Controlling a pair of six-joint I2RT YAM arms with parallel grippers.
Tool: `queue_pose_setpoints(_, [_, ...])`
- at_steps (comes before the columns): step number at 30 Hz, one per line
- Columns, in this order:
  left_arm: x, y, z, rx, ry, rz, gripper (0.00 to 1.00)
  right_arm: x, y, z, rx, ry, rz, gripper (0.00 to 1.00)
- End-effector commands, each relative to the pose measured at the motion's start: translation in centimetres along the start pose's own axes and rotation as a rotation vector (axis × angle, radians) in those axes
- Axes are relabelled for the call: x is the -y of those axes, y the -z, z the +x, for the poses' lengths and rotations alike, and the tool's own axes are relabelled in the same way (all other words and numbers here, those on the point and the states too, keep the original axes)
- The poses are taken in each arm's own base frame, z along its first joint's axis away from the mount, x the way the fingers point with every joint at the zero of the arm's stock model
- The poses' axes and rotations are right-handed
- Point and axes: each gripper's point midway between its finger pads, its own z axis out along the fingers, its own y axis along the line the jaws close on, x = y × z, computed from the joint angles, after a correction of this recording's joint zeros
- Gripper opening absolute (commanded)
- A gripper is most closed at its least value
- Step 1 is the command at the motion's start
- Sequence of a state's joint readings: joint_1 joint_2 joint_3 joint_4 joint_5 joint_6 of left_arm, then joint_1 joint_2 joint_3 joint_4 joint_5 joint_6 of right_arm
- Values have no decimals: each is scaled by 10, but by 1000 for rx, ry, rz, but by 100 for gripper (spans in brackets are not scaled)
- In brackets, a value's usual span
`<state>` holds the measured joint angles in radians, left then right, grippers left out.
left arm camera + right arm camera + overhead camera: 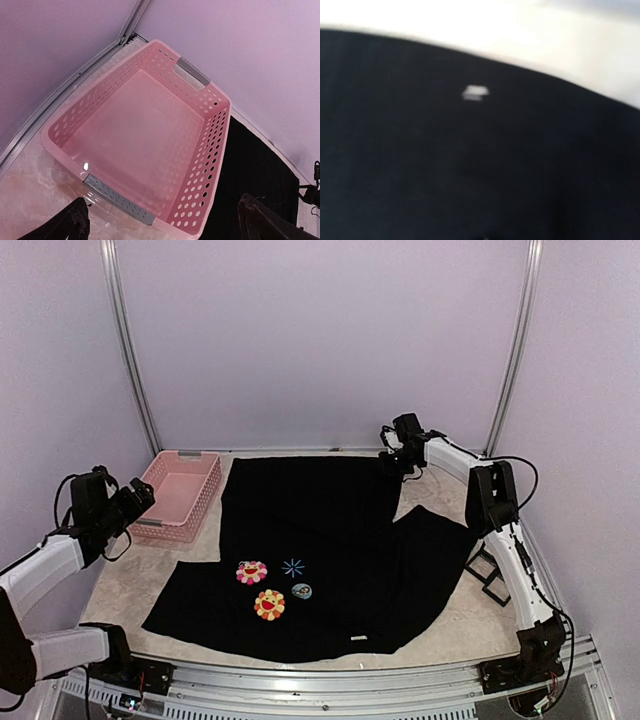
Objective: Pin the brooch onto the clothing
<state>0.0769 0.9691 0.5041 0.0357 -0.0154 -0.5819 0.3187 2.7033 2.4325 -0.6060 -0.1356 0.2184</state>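
Observation:
The clothing (pixel 330 540), a black T-shirt, lies spread flat on the table. On its front near the collar are a pink flower (pixel 251 571), an orange flower (pixel 269 604) and a blue starburst (pixel 293 566). The brooch (pixel 301 591), small and round with a pale blue rim, rests on the cloth right of the orange flower. My left gripper (pixel 140 498) hovers open at the pink basket's near end, its dark fingertips (pixel 75 220) spread wide with nothing between them. My right gripper (pixel 393 464) is shut at the shirt's back right corner. Whether it pinches cloth does not show. The blurred right wrist view shows mostly black cloth (pixel 470 165).
A pink perforated basket (pixel 205 490) with grey handles (pixel 117 200) stands at the back left beside the shirt, with nothing in it. A small black double frame sits by the right arm. Pale enclosure walls close in the table's back and sides.

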Motion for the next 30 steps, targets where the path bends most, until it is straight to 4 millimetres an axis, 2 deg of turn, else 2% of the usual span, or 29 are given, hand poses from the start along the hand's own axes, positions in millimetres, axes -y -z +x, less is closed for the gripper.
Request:
queue_pose_setpoints(1, [9, -3, -25, 55, -47, -13, 99, 89, -25, 34, -89, -165, 152, 0])
queue_pose_setpoints(4, [12, -7, -30, 62, -70, -25, 99, 95, -22, -3, 74, -194, 82, 0])
queue_pose_setpoints(6, [16, -12, -30, 53, -88, -27, 99, 89, -11, -43, 195, -168, 49, 0])
queue_pose_setpoints(9, [20, -18, -27, 29, -112, -32, 99, 87, 6, -84, 348, -142, 42, 0])
queue_pose_setpoints(13, [27, -21, -24, 22, -139, -33, 99, 86, 24, -115, 468, -86, 17, 0])
queue_pose_setpoints(14, [34, -19, -20, 16, -158, -19, 99, 83, 31, -122, 480, -70, -3, 0])
queue_pose_setpoints(17, [42, -14, -21, 29, -187, -15, 99, 61, 59, -127, 437, -5, -51, 0])
queue_pose_setpoints(19, [47, -9, -21, 43, -202, -12, 99, 49, 80, -110, 332, 38, 1, 0])
queue_pose_setpoints(21, [55, -5, -19, 53, -225, 6, 99, 50, 101, -79, 230, 37, 109, 0])
queue_pose_setpoints(23, [76, -1, -16, 60, -283, 58, 99, 53, 121, -27, 117, 23, 203, 0])
queue_pose_setpoints(25, [109, 5, -8, 60, -384, 125, 99, 51, 138, 18, 44, 10, 249, 0])
queue_pose_setpoints(27, [146, 6, 12, 27, -515, 189, 96, 48, 153, 57, -14, -12, 270, 0])
queue_pose_setpoints(28, [169, 6, 30, -12, -584, 234, 95, 48, 158, 77, -47, -29, 282, 0])
queue_pose_setpoints(29, [181, -3, 51, -77, -644, 244, 94, 48, 163, 93, -72, -39, 295, 0])
queue_pose_setpoints(30, [194, -8, 63, -119, -680, 261, 91, 47, 165, 112, -103, -52, 300, 0])
